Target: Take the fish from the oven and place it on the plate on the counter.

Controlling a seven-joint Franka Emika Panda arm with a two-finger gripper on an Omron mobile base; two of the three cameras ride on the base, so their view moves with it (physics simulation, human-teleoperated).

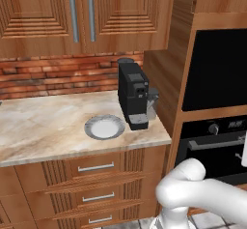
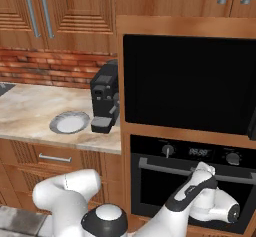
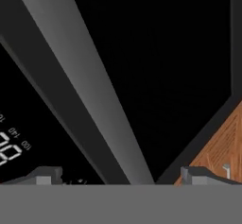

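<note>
- The gripper (image 3: 120, 176) sits right up at the oven (image 2: 192, 181) door, jaws spread wide with the grey door handle (image 3: 90, 90) running diagonally between the two fingertips (image 3: 45, 176). Nothing is pinched, and I can't tell if the tips actually touch the bar.
- In the right base view the white arm reaches across to the handle bar (image 2: 165, 165) just below the control strip, roughly mid-door.
- The oven door is shut, dark glass, so no fish to be seen; can't tell what's inside.
- The control strip has knobs (image 2: 168, 150) and a small lit display (image 2: 198, 152); bits of white digits also show at the left in the hand view.
- The plate (image 1: 104, 126) sits on the counter (image 1: 43, 121), grey rim, white centre, with nothing on it.
- A black coffee machine (image 1: 134, 95) stands just beside the plate, on the oven side.
- Above the oven there's a plain black glass panel (image 2: 187, 83) in the same wooden surround.
- Wooden drawers (image 1: 96, 167) with silver bar handles run under the counter.
</note>
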